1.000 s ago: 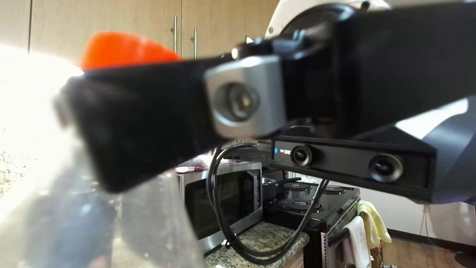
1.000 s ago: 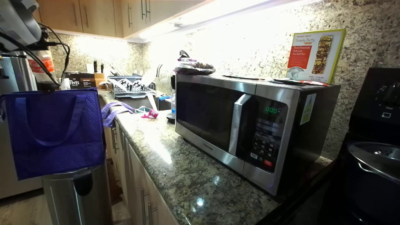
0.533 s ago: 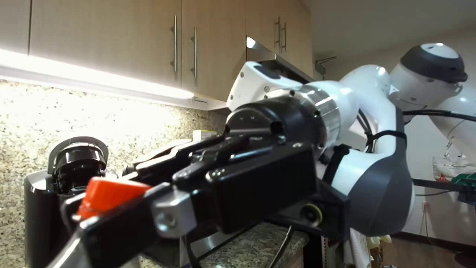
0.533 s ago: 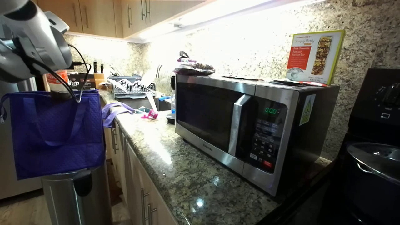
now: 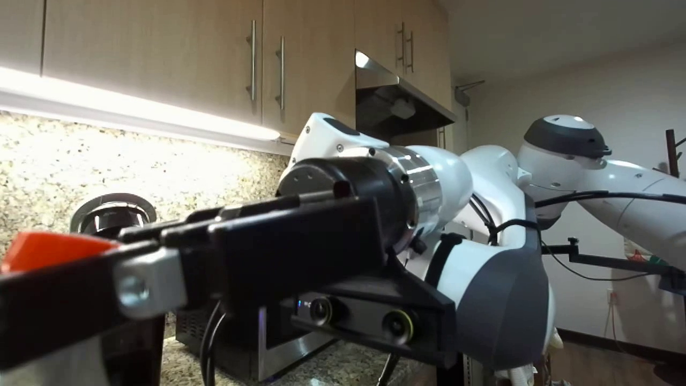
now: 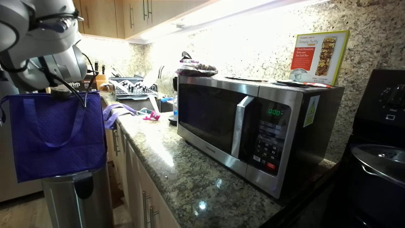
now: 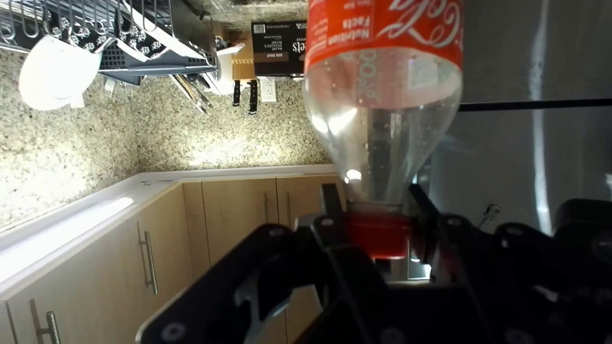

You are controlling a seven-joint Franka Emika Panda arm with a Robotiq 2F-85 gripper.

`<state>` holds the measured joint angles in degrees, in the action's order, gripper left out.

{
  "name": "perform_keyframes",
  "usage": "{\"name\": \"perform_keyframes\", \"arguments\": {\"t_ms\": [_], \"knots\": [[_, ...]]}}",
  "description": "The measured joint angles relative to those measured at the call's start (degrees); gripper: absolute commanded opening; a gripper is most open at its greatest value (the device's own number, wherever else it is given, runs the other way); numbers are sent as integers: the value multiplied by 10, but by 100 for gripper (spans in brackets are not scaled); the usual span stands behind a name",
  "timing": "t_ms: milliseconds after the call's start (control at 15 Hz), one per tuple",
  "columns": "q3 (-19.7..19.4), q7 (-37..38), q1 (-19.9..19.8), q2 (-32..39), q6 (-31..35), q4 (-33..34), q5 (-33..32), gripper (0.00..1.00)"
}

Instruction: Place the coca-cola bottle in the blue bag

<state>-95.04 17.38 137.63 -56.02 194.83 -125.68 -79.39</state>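
In an exterior view, the hand (image 5: 32, 262) has dropped to the lower left, bringing the red cap (image 5: 64, 249) of the coca-cola bottle (image 7: 382, 81) to the left edge; much more of the white arm (image 5: 447, 177) now shows, and the range hood (image 5: 399, 96), hidden a second ago, is visible. In an exterior view, the arm has reached farther across above the blue bag (image 6: 60, 158), and the bottle's label (image 7: 385, 28), seen there earlier, is now covered.

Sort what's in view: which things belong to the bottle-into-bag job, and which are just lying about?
Part of the job:
coca-cola bottle
blue bag
hand, gripping the bottle

Just there:
microwave
snack-bar box
lidded pot
knife block
purple cloth
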Motion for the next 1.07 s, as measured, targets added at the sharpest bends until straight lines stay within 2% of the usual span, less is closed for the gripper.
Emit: {"name": "perform_keyframes", "arguments": {"t_ms": [600,867,1067], "knots": [[27,-5,-4,-34,4,11,-9,15],[23,-5,12,-72,-3,12,-36,15],[18,-8,40,-106,-25,15,-55,15]]}}
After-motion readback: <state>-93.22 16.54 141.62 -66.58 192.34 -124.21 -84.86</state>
